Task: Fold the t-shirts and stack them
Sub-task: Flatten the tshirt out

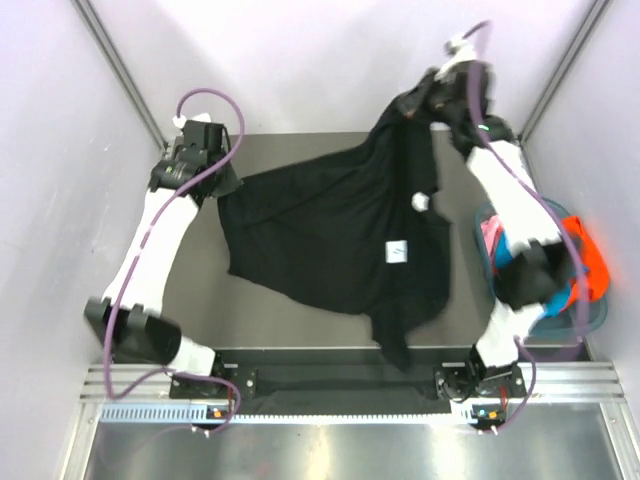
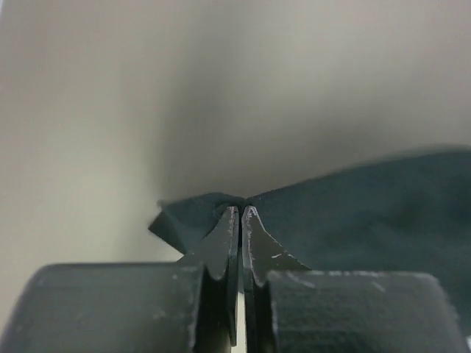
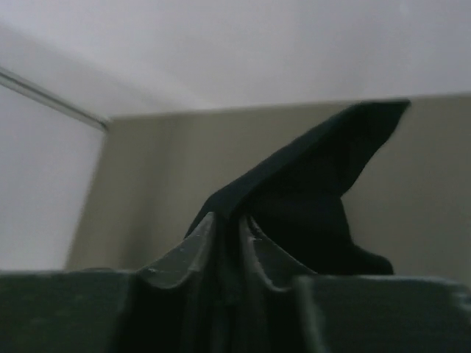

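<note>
The dark bench (image 1: 200, 310) carries the black t-shirt (image 1: 330, 240), spread across its centre, with one tail reaching the 6 o'clock edge. At 3 o'clock a translucent basket (image 1: 598, 315) holds orange (image 1: 592, 255) and pink (image 1: 492, 235) t-shirts. The left end effector (image 1: 222, 185) is clamped on the black shirt's 9 o'clock corner. The right end effector (image 1: 425, 95) grips the shirt's 1 o'clock edge, lifted off the bench.
</note>
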Tool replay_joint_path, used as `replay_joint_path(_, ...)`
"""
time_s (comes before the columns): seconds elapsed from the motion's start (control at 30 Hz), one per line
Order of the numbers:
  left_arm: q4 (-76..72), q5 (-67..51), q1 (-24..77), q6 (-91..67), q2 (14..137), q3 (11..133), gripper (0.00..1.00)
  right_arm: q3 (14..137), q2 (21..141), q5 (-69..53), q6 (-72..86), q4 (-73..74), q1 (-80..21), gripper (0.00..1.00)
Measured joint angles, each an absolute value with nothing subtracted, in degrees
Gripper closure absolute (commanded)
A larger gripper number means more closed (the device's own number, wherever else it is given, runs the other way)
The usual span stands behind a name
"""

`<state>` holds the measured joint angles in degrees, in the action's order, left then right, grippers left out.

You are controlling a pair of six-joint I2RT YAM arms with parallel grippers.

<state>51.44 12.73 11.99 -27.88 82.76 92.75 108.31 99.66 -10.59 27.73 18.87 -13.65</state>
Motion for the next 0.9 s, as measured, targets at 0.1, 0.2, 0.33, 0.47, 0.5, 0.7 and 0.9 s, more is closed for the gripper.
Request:
replay_joint_path(0.1, 51.24, 14.81, 8.14, -27.79, 89.19, 92.47, 0.9, 119.09, 117.49, -13.32, 27.24, 24.32, -13.72, 0.57)
replay_joint_path(0.2, 51.64, 18.2, 4.45, -27.09, 96.55, 93.71, 0.34, 132.35, 131.09, -13.56, 25.71, 32.32, -13.72, 0.41)
replay_joint_path(0.33, 53.41, 20.29, 2.92, -26.48, 103.48, 98.39, 0.11, 131.11, 130.91, -11.49, 23.22, 40.97, -13.74, 0.36)
replay_joint_path(0.47, 54.13, 18.65, 3.2, -26.65, 100.68, 96.31, 0.11, 113.43, 116.86, -7.44, 19.64, 44.14, -14.83, 0.36)
replay_joint_path(0.5, 54.33, 17.8, 3.29, -26.68, 98.8, 94.7, 0.13, 108.07, 112.12, -6.5, 18.98, 45.01, -15.64, 0.37)
replay_joint_path(0.7, 51.92, 6.24, 5.72, -27.62, 80.55, 76.99, 0.15, 78.17, 86.48, -5.45, 18.74, 44.12, -27.62, 0.37)
replay_joint_path(0.9, 52.42, 1.78, 16.1, -33.39, 78.3, 67.02, 0.12, 58.37, 80.09, -5.8, 21.19, 43.66, -34.87, 0.36)
